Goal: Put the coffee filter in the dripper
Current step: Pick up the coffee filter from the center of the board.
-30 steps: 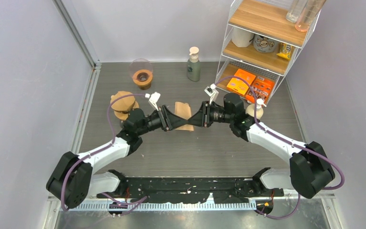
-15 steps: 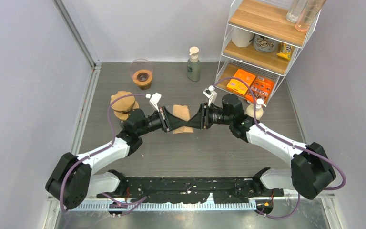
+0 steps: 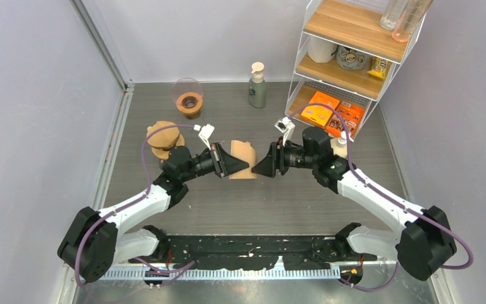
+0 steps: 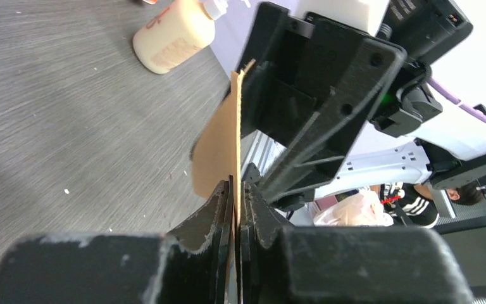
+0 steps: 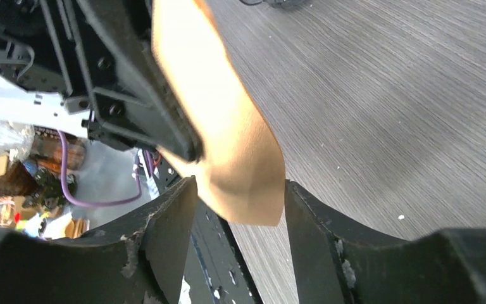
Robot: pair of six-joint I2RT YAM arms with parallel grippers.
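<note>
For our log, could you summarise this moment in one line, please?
left fingers shut on coffee filter | right fingers open | dripper untouched

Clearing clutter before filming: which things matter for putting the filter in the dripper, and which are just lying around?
Job: coffee filter, clamped in left gripper; open right gripper; glass dripper.
Lying about: filter stack; green pump bottle; cream bottle; wire shelf, orange boxes.

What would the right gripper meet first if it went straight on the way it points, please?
Most likely the coffee filter, pinched by the left gripper; it sits just ahead of the open right gripper, though exact depth is unclear.
</note>
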